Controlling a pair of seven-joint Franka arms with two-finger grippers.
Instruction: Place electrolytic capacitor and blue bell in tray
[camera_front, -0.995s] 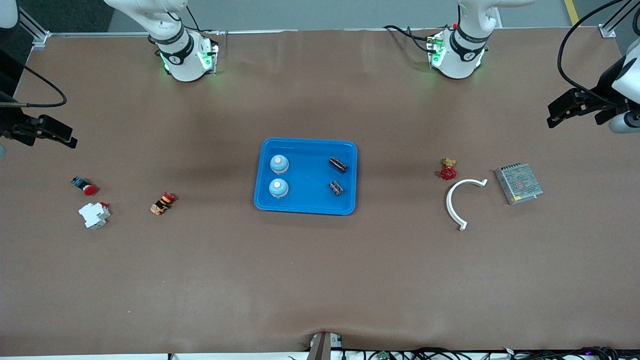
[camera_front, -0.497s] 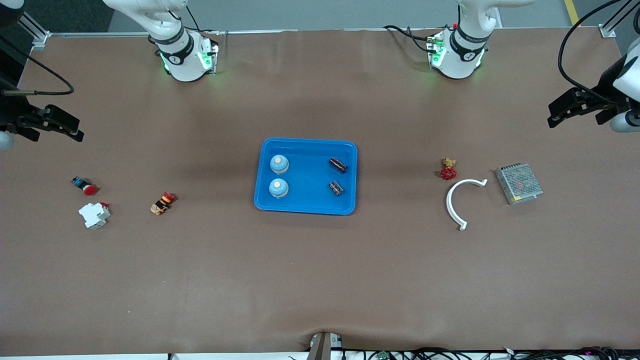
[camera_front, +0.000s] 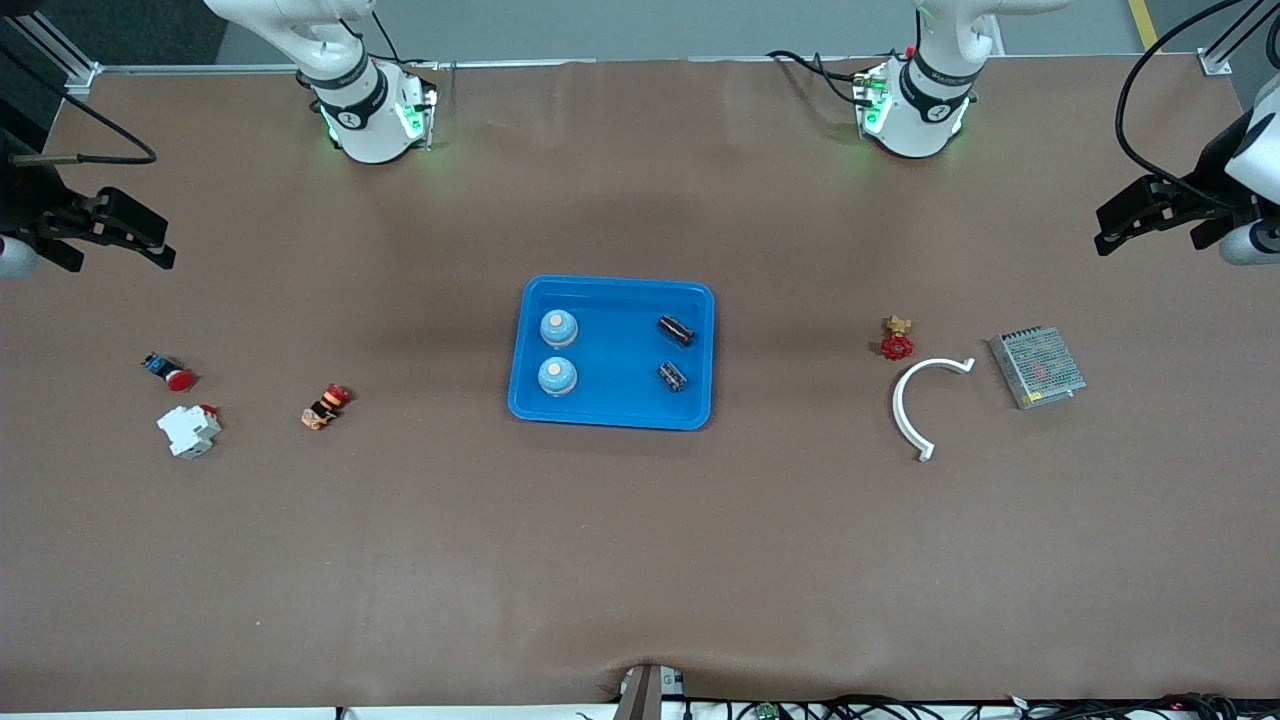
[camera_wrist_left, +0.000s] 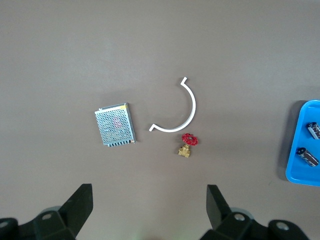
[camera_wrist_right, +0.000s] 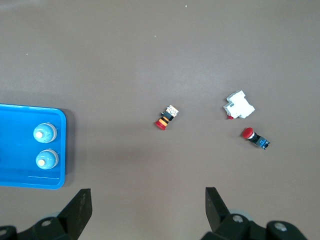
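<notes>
Both arms are hanging raised at the table's 2 ends, well apart from the tray (camera_front: 612, 352). The right gripper (camera_front: 155, 252) is hovering over bare table at the right arm's end, its fingers (camera_wrist_right: 80, 207) spread wide and holding nothing. The left gripper (camera_front: 1105, 232) is hovering over the left arm's end of the table, its fingers (camera_wrist_left: 82, 202) likewise spread wide and empty.

The tray is lying flat at the table's middle, its long axis running from one arm's end toward the other. In it, 2 blue bells are standing upright, domes up, on the half toward the right arm's end: 1 bell (camera_front: 559, 327) farther from the front camera, the other bell (camera_front: 557, 376) just beside it and nearer. On the half toward the left arm's end, 2 dark capacitors are lying on their sides, each angled diagonally: 1 capacitor (camera_front: 676, 329) farther from the camera, the other capacitor (camera_front: 673, 376) nearer.

A red-handled valve (camera_front: 897, 340), a white curved piece (camera_front: 908, 431) and a perforated metal box (camera_front: 1037, 367) are lying toward the left arm's end.
</notes>
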